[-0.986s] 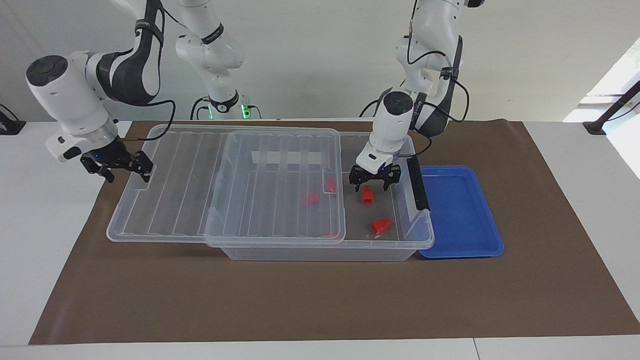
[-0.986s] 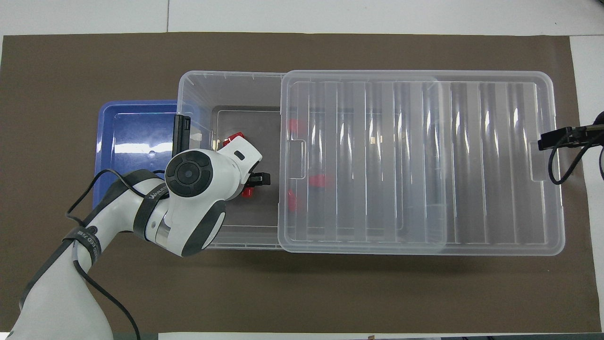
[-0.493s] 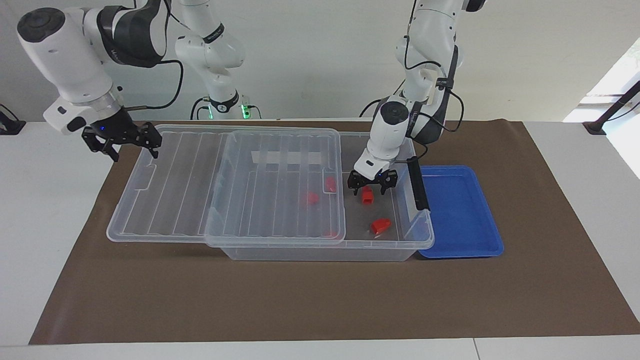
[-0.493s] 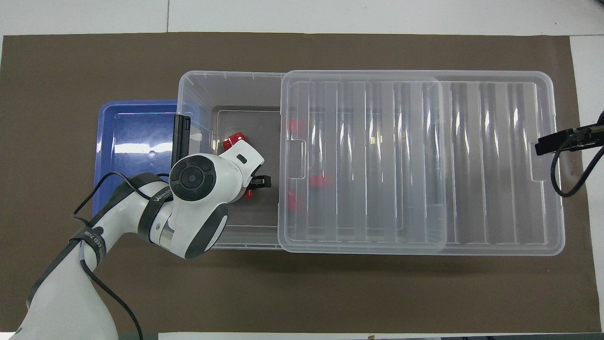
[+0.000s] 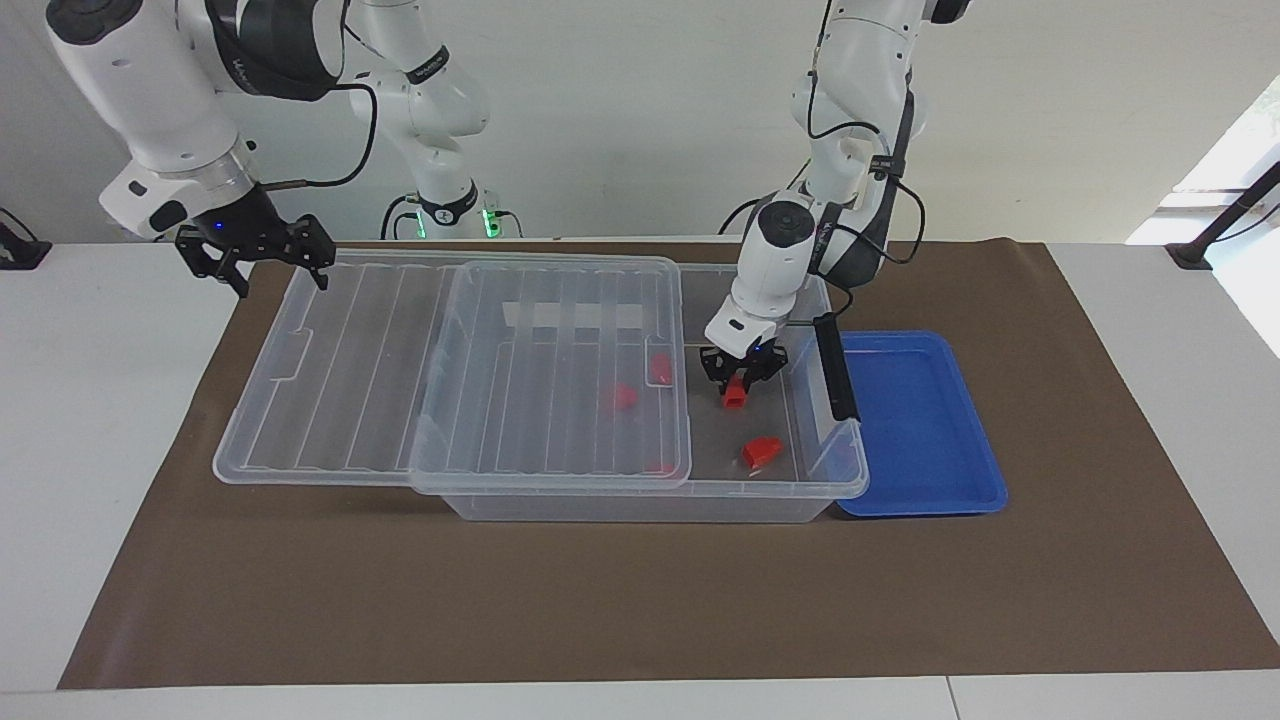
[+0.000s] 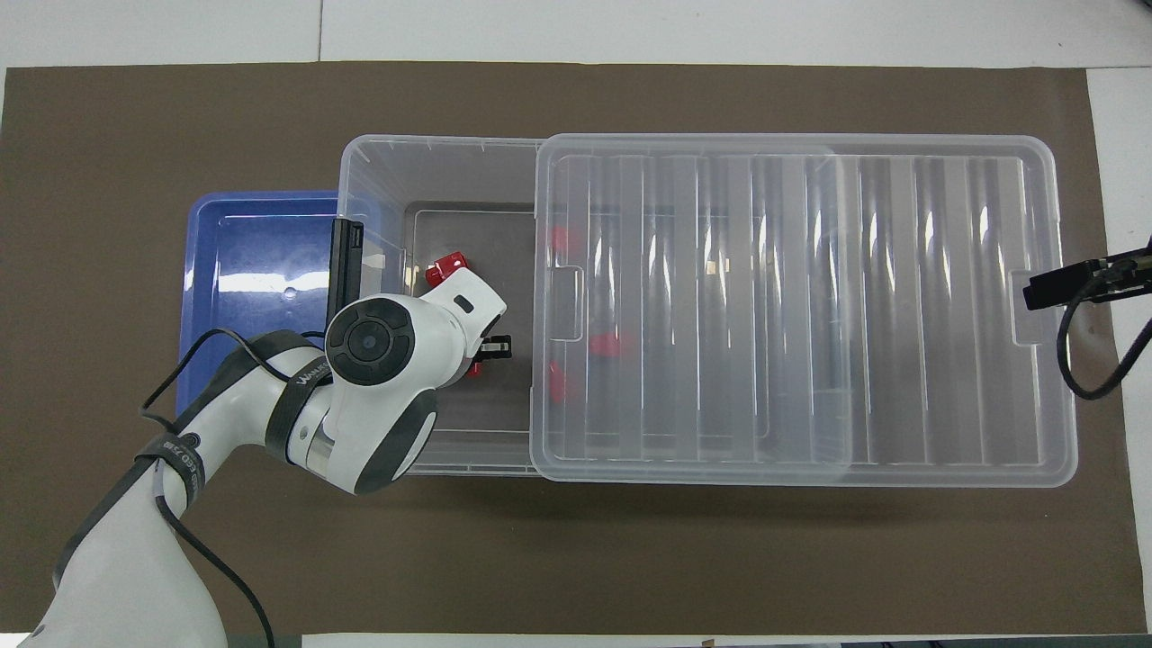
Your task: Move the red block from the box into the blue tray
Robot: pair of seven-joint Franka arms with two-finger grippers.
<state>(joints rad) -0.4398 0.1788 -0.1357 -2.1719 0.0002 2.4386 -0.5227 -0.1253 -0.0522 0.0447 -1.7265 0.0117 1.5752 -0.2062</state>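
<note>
Red block (image 5: 735,392) on the box (image 5: 800,487) floor, in the end uncovered by its slid-back lid (image 5: 450,370): your left gripper (image 5: 738,378) has its jaws closed on it. Blue tray (image 5: 920,425) sits just beside this end, ready to receive it. Right gripper (image 5: 262,258) is rising, jaws spread, empty.

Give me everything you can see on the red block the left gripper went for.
The red block is small, bright red, plastic-looking and boxy. It sits in the open end of the clear box, near the black clip handle. The left gripper is shut on its upper part. Whether it rests on the box floor cannot be told. The overhead view mostly hides it.
</note>
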